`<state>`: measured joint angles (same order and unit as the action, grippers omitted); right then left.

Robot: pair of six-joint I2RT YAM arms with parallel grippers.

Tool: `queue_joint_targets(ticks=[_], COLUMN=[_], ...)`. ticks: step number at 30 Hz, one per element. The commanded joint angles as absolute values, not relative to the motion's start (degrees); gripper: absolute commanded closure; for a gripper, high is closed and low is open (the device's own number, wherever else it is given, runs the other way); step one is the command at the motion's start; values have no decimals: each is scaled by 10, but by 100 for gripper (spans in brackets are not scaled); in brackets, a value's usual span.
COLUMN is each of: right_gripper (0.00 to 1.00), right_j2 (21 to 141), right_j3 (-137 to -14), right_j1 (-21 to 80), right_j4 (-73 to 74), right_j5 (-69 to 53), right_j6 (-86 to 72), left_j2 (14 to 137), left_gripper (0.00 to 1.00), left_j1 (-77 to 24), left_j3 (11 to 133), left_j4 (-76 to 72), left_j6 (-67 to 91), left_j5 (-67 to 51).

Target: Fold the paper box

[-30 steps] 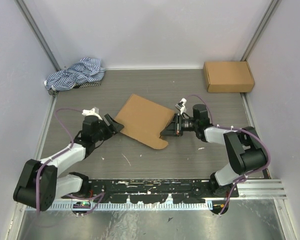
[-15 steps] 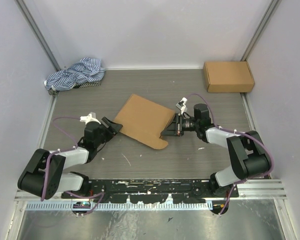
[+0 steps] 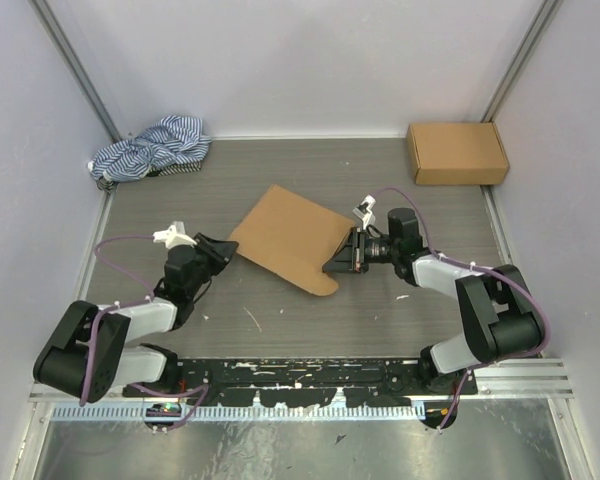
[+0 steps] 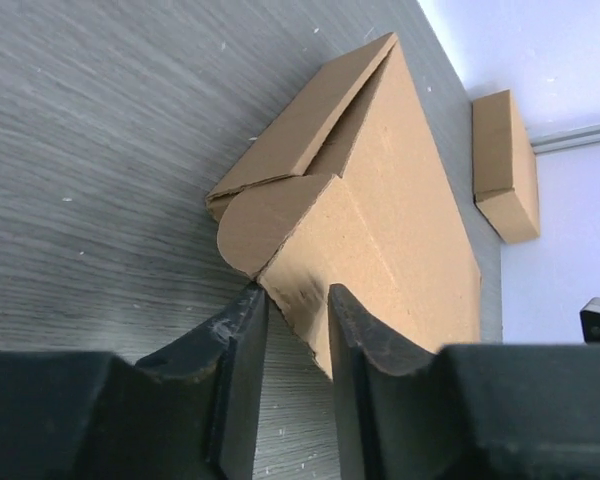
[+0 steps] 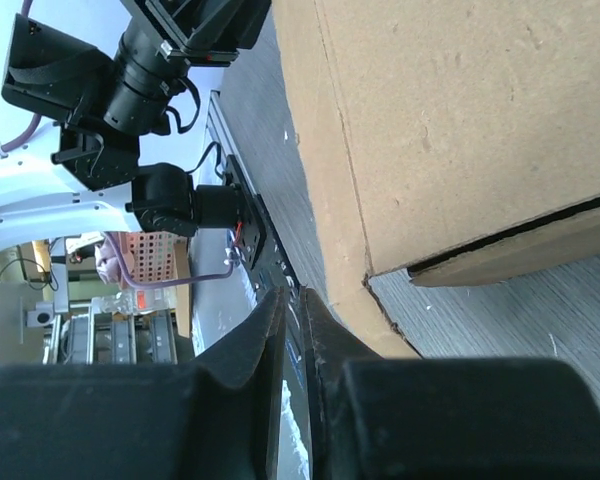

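Note:
The paper box lies partly folded and flattened in the middle of the table, with a rounded tab at its near end. In the left wrist view the paper box shows its rounded tab and a raised flap. My left gripper is open at the box's left corner; in the left wrist view the cardboard edge sits at the mouth of the jaws, which do not clamp it. My right gripper is at the box's right edge. In the right wrist view its jaws are almost together and empty, with the box beside one finger.
A second closed brown cardboard box stands at the far right corner and also shows in the left wrist view. A blue-and-white striped cloth lies bunched at the far left. The black base rail runs along the near edge.
My left arm has moved only a little, and its gripper is still at the box's left corner. The right arm and the box have hardly moved.

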<state>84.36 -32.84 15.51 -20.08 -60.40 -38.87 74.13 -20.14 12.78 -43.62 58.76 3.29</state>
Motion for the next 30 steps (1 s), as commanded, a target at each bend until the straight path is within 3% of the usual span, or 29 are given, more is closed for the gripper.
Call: queue_joint_targets(ticks=[1,5,12,20,30], right_gripper=[83,83,82,77,77], right_j2=[808,798,818,871,856], right_j3=[-354,-384,-454,-507,-462], right_j1=[152,152,153,155,183], right_j4=[-165,-60,54,100,121], right_j5=[-583,-496,-318,-264,-221], right_j6=[-357,-318,-289,-303,-307], left_j2=[695,636,500,423,414], left_gripper=[68,77,81,90,94], left_j1=[-204,-204,-206,-207,-211], left_j3=[120,127,143,125,130], left_j4=[-458,-387,-215,-137,-72], left_j6=[570,552,500,493,478], left_j5=[43,47,61,53,46])
